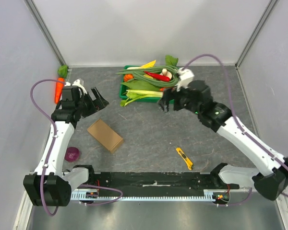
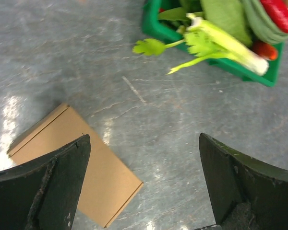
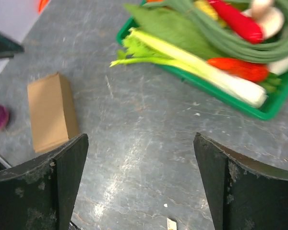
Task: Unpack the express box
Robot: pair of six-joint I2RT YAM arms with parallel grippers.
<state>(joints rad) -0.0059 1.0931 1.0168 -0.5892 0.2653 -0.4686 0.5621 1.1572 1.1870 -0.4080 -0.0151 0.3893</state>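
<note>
The express box [image 1: 105, 135] is a small plain brown carton lying closed and flat on the grey table, left of centre. My left gripper [image 1: 97, 101] hovers open just above and behind it; in the left wrist view the express box [image 2: 86, 163] lies partly under the left finger, nothing between the jaws. Near the tray's front edge my right gripper [image 1: 166, 102] stands open and empty. From the right wrist the express box [image 3: 50, 111] shows far to the left, apart from the fingers.
A green tray [image 1: 126, 91] piled with vegetables sits at the back centre. A yellow utility knife [image 1: 184, 158] lies near the front right. A carrot [image 1: 59, 89] rests by the left wall, and a purple onion [image 1: 72, 154] beside the left arm.
</note>
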